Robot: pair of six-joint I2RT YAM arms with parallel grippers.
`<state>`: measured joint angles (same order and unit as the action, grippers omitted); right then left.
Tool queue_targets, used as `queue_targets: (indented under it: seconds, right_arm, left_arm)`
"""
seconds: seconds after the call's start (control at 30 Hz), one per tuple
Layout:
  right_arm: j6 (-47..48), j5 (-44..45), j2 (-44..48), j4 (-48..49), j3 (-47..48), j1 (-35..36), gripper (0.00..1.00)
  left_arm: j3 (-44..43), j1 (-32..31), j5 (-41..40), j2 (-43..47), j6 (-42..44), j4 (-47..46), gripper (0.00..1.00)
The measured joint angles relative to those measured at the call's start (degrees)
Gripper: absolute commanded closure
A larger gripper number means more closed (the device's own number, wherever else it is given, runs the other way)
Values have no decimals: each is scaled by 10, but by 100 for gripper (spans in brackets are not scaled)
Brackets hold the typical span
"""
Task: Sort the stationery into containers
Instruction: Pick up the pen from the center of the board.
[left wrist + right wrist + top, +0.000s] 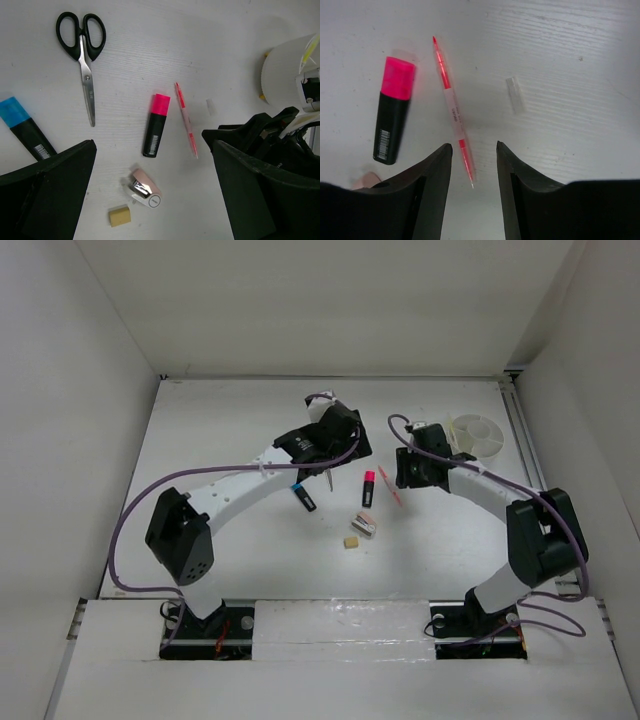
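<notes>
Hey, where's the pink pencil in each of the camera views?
Top external: pink pencil right of centre, beside the pink-and-black highlighter.
Left wrist: pencil near centre, slanting.
Right wrist: pencil left of centre, slanting.
Shared landmark: the highlighter lies just left of it in every view.

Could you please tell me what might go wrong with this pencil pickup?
The jaws of the right gripper are not yet around the pink pencil; if they grip only the tip end, it may tilt or slip when lifted. The pink highlighter lies close beside it and could get nudged.
</notes>
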<state>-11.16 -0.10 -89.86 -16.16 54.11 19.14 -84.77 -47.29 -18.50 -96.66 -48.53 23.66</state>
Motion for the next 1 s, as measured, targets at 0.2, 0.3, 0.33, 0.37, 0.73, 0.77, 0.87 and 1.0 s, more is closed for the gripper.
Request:
queue_targets:
  seconds: [0.2, 0.3, 0.33, 0.37, 0.73, 0.77, 0.87, 1.0]
  right_arm:
    - [5, -3, -32, 0, 30, 29, 55]
    - [7, -4, -60, -1, 37, 38, 56]
    - [7, -5, -71, -2, 40, 39, 56]
    - [7, -4, -81, -2, 42, 39, 56]
    - [6, 33, -120, -14, 73, 58, 78]
    - [5, 39, -120, -15, 73, 61, 78]
    - [3, 53, -120, -17, 73, 69, 83]
    - [-3, 64, -120, -19, 73, 71, 100]
  left_arm:
    - [32, 14, 3, 26, 2, -1, 0]
    - [47, 29, 4, 43, 4, 2, 0]
    - [49, 32, 4, 47, 5, 2, 0]
    - [50, 34, 3, 51, 7, 1, 0]
    - [71, 34, 5, 81, 22, -3, 0]
    - [73, 35, 5, 82, 22, -3, 0]
    - [78, 37, 5, 82, 22, -3, 0]
    - [84, 40, 5, 84, 24, -3, 0]
